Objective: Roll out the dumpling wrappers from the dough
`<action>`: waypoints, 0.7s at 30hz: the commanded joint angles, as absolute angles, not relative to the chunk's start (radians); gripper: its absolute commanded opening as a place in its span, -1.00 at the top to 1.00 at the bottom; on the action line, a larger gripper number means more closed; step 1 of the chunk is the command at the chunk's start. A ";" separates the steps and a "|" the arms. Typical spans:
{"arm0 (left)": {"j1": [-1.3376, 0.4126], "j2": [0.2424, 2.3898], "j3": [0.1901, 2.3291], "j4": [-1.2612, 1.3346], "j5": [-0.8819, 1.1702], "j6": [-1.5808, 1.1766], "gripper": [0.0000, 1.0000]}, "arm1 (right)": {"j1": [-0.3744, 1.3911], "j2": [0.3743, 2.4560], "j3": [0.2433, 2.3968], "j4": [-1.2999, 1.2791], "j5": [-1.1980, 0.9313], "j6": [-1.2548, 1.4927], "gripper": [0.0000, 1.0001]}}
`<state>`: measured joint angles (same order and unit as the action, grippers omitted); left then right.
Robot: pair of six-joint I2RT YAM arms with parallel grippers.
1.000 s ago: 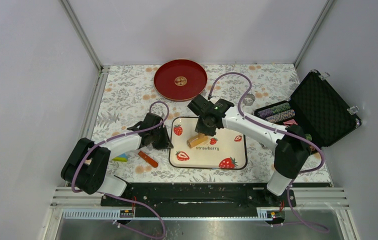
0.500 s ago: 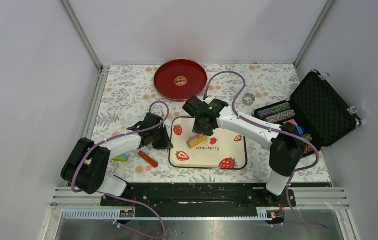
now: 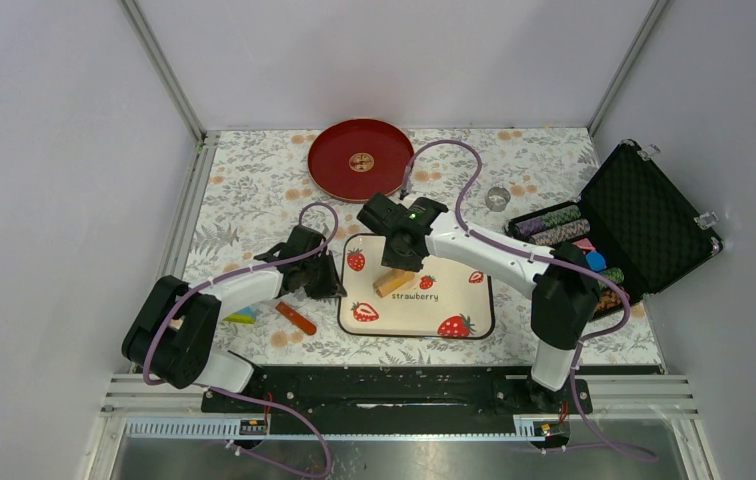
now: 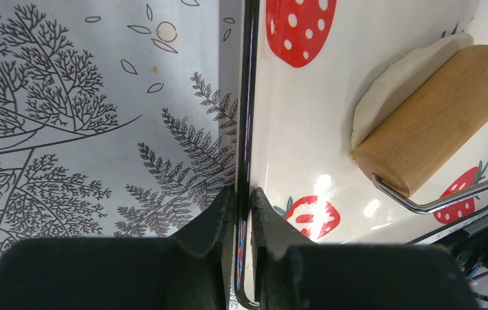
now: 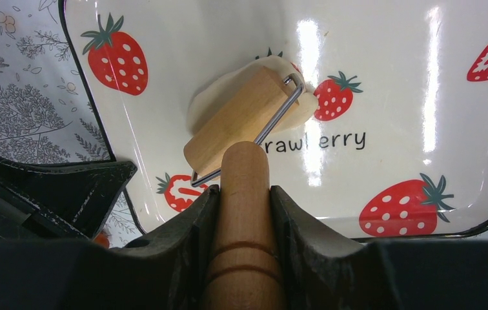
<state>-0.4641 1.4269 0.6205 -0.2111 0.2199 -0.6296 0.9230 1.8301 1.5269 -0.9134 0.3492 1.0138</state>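
Meanwhile left jaws pinch the tray rim; right jaws grip the roller, seemingly resting on dough.

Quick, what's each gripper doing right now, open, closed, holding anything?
Left gripper: closed on the strawberry tray rim.
Right gripper: closed on the dough roller handle.

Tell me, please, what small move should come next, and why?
Probably roll the wooden roller across the dough: its barrel covers only part of the uneven piece, the right gripper holds its handle, and the left gripper clamps the strawberry tray's rim.
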 commanded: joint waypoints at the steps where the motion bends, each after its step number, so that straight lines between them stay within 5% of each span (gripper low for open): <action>1: -0.459 1.451 0.610 -0.293 0.146 -0.607 1.00 | 0.922 2.064 1.404 -0.960 0.306 1.001 1.00; 21: -0.459 1.450 0.610 -0.292 0.146 -0.607 1.00 | 0.920 2.093 1.465 -0.866 0.305 0.952 1.00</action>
